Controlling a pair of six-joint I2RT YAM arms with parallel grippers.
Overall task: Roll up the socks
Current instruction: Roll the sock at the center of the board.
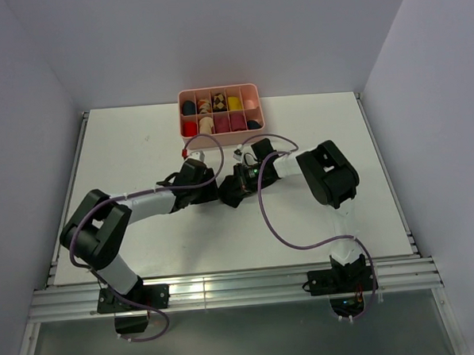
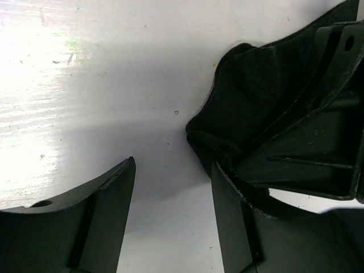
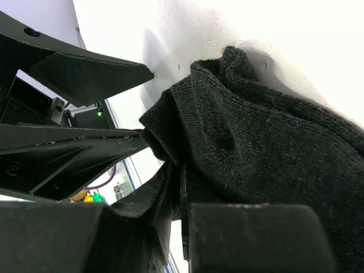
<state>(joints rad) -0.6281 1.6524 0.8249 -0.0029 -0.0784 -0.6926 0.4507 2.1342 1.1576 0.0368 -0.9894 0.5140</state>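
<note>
- The two arms met near the middle of the white table [image 1: 140, 151], wrists bent inward, so that the left gripper [image 1: 212, 187] and the right gripper [image 1: 237, 184] sat nose to nose.
- A black sock [image 1: 229, 198] lay bunched on the table beneath and between them. From overhead only a dark lobe of it showed under the claws.
- In its own wrist view the right gripper [image 3: 177, 190] had its jaws pressed together on a fold at the sock's edge. The rest of the knit humped up from the pinch and spread away across the table.
- The left gripper [image 2: 173, 165] stood spread, with bare table between its two fingers [image 2: 108, 216], and it held nothing.
- One of those fingers sat just beside the sock's crumpled edge (whether it touched the cloth could not be told), and the other arm's black finger frame lay over the sock there.
- A pink divided tray [image 1: 216, 89] stood at the far edge of the table, well apart from the sock, with small coloured bundles [image 1: 235, 103] in its compartments — yellow, red, dark blue and patterned ones among them.
- A purple cable [image 1: 273, 223] looped from the right arm's wrist across the table toward its base.
</note>
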